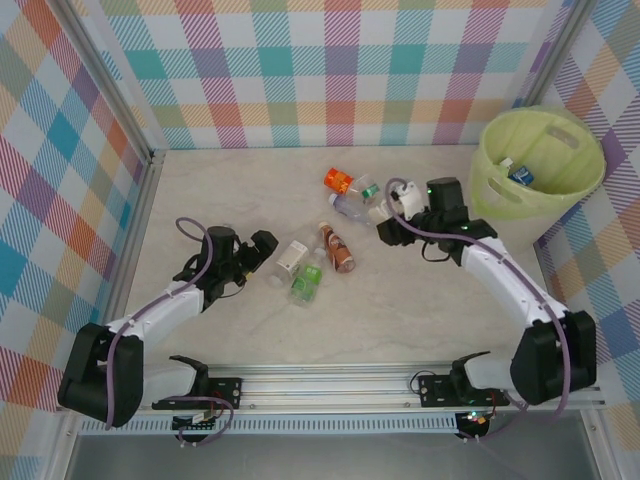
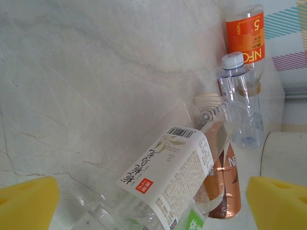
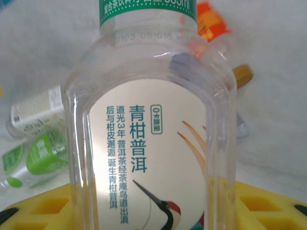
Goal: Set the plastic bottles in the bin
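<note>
The lime-lined bin stands at the far right with a blue-labelled bottle inside. My right gripper is shut on a clear green-capped bottle with a white crane label, which sits between the yellow pads. My left gripper is open, its yellow fingertips wide on either side of a white-labelled bottle lying on the table. Loose bottles lie mid-table: orange, clear, brown, green and the white-labelled one.
Checked walls close in the table on three sides, and a metal rail runs along the near edge. Bare marble tabletop lies between the bottle cluster and the arm bases.
</note>
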### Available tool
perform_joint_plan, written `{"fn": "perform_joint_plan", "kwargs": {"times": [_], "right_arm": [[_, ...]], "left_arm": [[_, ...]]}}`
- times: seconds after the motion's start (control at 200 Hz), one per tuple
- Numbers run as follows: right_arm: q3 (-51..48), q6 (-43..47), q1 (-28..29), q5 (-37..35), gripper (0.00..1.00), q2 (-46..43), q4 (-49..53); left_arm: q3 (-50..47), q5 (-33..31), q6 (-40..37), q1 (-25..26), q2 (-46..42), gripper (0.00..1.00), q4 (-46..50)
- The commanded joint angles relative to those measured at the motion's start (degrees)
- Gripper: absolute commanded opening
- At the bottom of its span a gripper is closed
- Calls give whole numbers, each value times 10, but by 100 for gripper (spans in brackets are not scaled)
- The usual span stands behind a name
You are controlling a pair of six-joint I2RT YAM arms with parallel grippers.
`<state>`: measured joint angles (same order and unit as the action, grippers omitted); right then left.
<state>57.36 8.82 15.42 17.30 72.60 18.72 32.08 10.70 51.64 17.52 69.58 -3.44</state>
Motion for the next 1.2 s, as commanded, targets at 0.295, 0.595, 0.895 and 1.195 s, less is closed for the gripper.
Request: {"fn": "perform_joint_plan", "kwargs": {"times": [0.295,0.595,0.895,1.195], "right_arm": [[85,-102,-182,-18,49,-83,-91],[186,-107,-298,-117,50,-47,-85],[259,-121,-339,-164,54,36,-30],[287,-136,-340,-98,86,65,12]], "left_arm": [[18,21,0,8,3,100,-41],[10,11,0,11,-12,100,-39],[42,20,-50,18,-23,100,19],[62,22,-66,31,-5,100,41]]}}
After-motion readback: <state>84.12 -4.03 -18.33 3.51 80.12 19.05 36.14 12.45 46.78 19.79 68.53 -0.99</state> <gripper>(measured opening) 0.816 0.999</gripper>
